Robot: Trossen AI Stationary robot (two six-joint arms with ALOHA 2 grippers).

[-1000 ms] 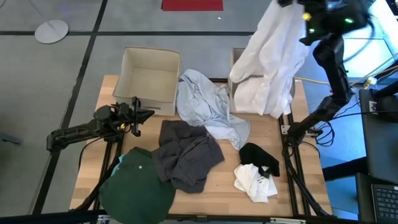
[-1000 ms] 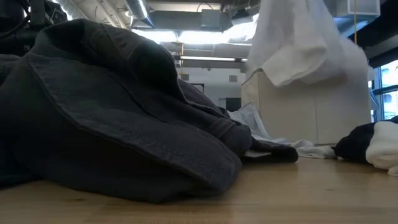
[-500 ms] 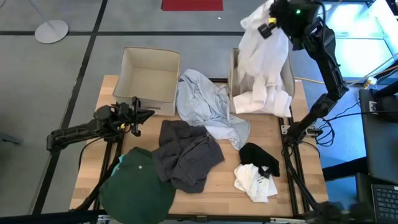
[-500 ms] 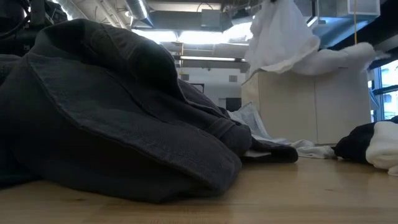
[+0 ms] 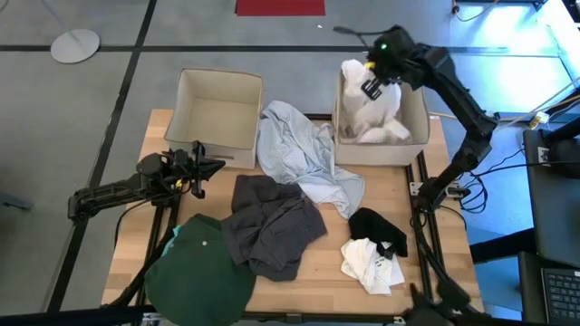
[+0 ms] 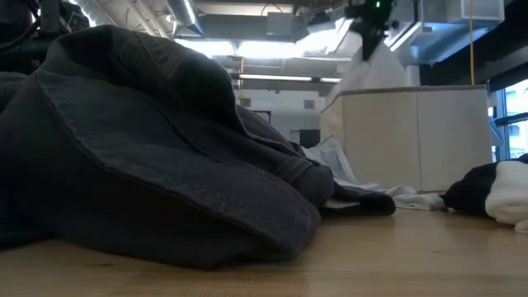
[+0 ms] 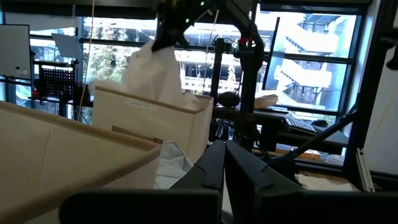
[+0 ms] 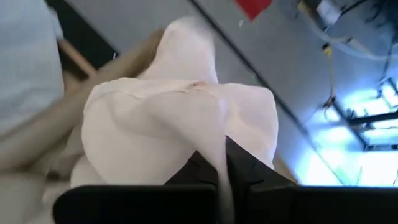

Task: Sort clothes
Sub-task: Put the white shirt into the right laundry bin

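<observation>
My right gripper [image 5: 370, 83] is shut on a white garment [image 5: 373, 113] over the right beige box [image 5: 419, 136]; it also shows in the low view [image 6: 367, 29]. Most of the garment is heaped inside the box, and its peak [image 6: 373, 70] rises above the rim. My left gripper [image 5: 213, 166] is shut and empty at the table's left, in front of the left beige box [image 5: 217, 113]. On the table lie a pale grey-blue garment [image 5: 299, 149], a dark grey one [image 5: 272, 222], a dark green one [image 5: 199, 272], a black one [image 5: 376, 226] and a small white one [image 5: 372, 264]. My right gripper pinches a bunched fold at the top of the white garment [image 8: 214, 140] between its two fingers [image 8: 252, 174]. The fingers come from above, pointing down. The garment hangs below them in a slack peak, and its lower part rests heaped in the right box.
The pale grey-blue garment drapes against the near corner of the left box and reaches the right box's near left corner. The left box holds nothing. Bare table shows at the near right and along the left edge.
My right gripper has come down and toward the table's left, over the right box, still holding the white garment. The garment, which hung spread out high above the box, has sunk into it and bunched up.
</observation>
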